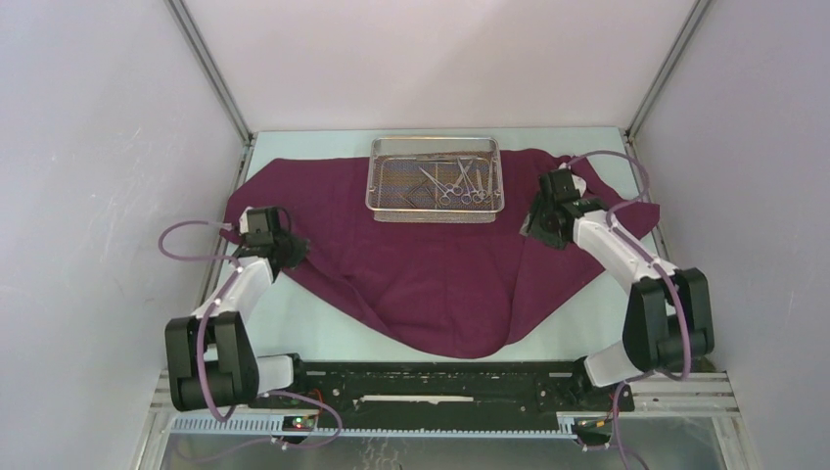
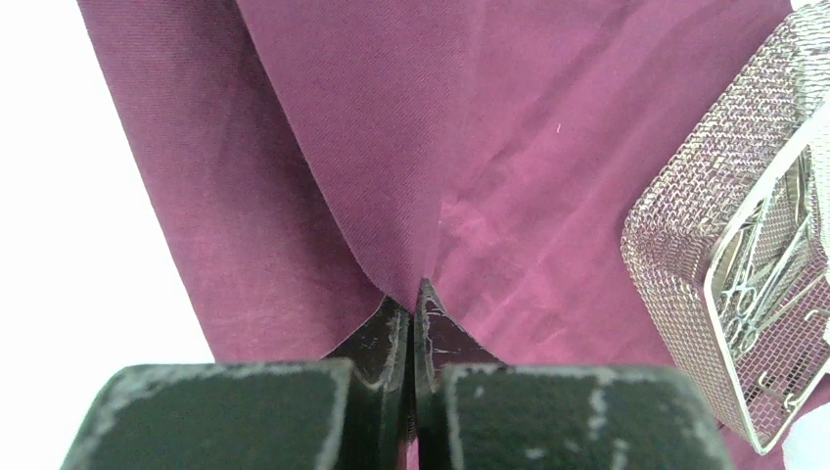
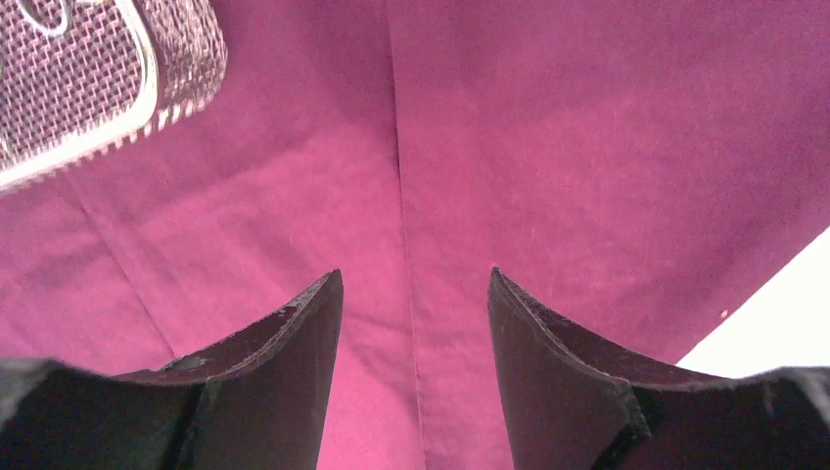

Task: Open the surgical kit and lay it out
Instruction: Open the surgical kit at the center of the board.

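Maroon cloth [image 2: 548, 147] between left gripper [image 2: 416, 296] tips

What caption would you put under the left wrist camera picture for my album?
Left gripper pinching a fold of the maroon cloth, mesh tray of instruments at right.

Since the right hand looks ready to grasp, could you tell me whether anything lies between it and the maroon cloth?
Nothing visible does. The right hand is open over bare cloth; the mesh tray sits off to one side, clear of it.
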You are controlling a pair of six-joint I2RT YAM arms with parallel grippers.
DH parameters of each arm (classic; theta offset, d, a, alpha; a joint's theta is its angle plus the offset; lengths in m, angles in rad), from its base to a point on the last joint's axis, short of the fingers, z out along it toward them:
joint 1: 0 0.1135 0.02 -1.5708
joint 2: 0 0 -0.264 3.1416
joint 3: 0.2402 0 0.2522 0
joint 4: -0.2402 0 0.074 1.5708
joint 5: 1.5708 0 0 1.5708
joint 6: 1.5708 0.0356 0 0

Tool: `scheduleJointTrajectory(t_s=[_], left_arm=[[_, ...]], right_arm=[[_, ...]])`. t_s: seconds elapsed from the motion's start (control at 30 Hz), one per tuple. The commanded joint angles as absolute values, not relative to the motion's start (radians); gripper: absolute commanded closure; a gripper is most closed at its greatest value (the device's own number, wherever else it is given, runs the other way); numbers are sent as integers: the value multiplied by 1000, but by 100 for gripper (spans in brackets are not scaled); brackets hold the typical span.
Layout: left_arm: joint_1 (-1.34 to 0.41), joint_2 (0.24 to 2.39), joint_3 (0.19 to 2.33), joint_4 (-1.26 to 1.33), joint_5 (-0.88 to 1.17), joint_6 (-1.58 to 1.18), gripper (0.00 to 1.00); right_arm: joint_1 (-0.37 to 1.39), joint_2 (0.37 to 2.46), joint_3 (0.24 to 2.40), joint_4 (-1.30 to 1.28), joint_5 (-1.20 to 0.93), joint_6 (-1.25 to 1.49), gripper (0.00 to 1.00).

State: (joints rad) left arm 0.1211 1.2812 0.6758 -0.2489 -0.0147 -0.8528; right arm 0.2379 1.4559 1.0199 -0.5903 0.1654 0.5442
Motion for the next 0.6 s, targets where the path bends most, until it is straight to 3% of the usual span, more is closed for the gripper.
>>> scheduleJointTrajectory(t_s=[0.0, 0.57], left_arm=[[129, 1208, 643, -272, -8, -816, 100], [128, 1024, 554, -331, 30, -788, 100]], right_arm=[[204, 1534, 1129, -557, 218, 506, 36], [102, 1928, 1477, -564, 234, 498, 40]])
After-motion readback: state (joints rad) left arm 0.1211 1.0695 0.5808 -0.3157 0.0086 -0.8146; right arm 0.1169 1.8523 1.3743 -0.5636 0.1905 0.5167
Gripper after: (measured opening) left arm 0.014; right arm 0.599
